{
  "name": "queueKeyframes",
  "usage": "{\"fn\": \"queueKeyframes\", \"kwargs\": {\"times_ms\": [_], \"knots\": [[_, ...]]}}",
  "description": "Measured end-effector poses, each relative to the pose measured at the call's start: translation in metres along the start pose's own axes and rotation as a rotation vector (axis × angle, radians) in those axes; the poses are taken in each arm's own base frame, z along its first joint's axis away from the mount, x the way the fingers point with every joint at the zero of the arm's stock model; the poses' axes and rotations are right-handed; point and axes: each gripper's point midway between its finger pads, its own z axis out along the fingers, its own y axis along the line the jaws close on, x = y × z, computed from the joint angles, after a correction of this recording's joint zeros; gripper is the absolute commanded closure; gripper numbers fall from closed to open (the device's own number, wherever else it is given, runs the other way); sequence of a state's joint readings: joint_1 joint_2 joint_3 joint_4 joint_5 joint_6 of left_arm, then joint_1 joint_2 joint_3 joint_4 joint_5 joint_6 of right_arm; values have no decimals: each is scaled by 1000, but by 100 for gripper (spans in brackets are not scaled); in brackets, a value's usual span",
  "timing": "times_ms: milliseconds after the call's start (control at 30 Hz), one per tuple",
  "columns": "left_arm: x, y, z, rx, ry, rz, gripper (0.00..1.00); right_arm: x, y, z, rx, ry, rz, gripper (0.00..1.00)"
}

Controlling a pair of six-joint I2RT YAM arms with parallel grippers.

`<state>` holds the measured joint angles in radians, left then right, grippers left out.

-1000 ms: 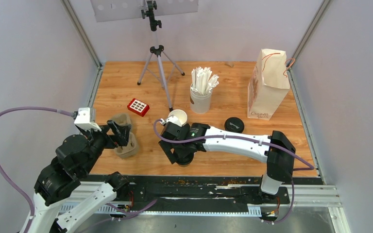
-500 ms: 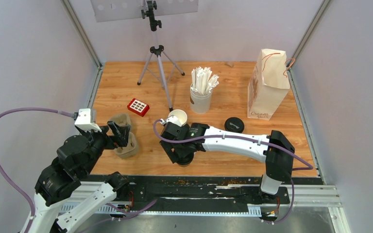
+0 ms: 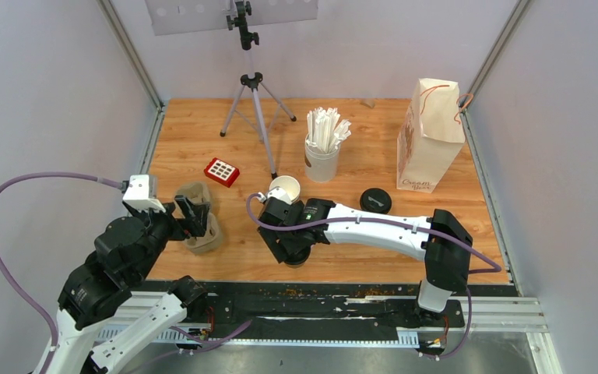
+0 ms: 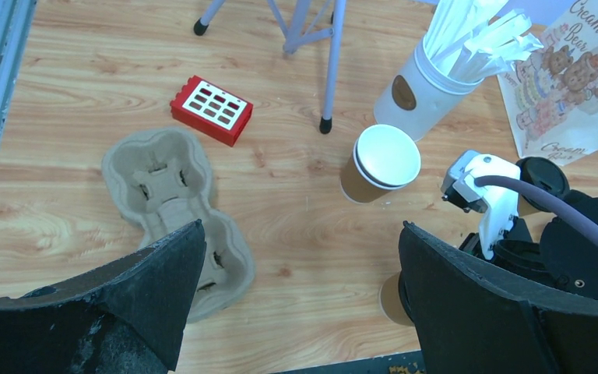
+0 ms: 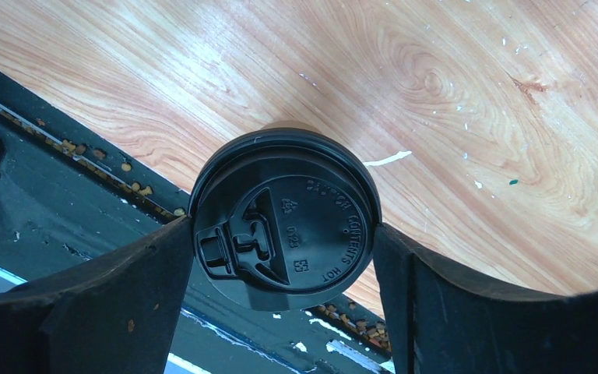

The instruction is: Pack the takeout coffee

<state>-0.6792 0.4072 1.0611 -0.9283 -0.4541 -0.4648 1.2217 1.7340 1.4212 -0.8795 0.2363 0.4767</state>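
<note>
The coffee cup (image 5: 284, 195), with its black lid fitted, stands upright at the near edge of the table (image 3: 358, 261), just beside the black strip that borders the wood.

1. Tool state. The right gripper (image 5: 283, 227) is over the cup from above, one finger on each side of the lid. Both fingers meet the lid's rim and no gap shows on either side. Judged from this, the gripper is closing on the cup at close to full width. The firmness of the grip cannot be read.

2. Axis. The cup's long axis is vertical and runs through the midpoint between the fingers. The grip looks centred and the lid sits level.

3. Governing relation. The cardboard cup tray (image 3: 198, 226) lies to the left of the cup, apart from it across bare wood. Its length runs roughly near to far, and both pockets appear empty. The near pocket is the closer one to the cup.

4. Second arm. The left gripper (image 4: 300, 241) hangs wide open above the tray and holds nothing. It is the nearer arm to the tray; the right arm is the one on the cup.

5. Other items. A second cup (image 3: 284, 188), open and without a lid, stands just beyond the right gripper. The paper bag (image 3: 430, 132) stands at the far right.

6. Judgement. The coming move calls for a straight lift, then travel away from the near edge toward the open cup.
</note>
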Motion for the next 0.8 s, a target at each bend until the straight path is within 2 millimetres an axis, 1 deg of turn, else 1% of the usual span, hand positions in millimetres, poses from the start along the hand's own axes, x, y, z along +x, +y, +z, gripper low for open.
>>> {"fn": "queueKeyframes", "kwargs": {"times_ms": [67,300,433,600,700,800], "knots": [[2,1,0,-2,5,3,0,0,0,0,1,-1,0,21],[2,1,-2,0,1,4,0,-2,-4,0,17,-6,4,24],[4,2,-2,7,5,7,0,-2,-17,0,35,-6,24,25],[12,3,0,7,27,20,0,-9,-58,-5,91,-15,93,25],[16,2,1,13,40,26,0,-19,-88,-7,132,-34,147,25],[22,1,3,14,54,32,0,-29,-124,-7,180,-47,208,25]]}}
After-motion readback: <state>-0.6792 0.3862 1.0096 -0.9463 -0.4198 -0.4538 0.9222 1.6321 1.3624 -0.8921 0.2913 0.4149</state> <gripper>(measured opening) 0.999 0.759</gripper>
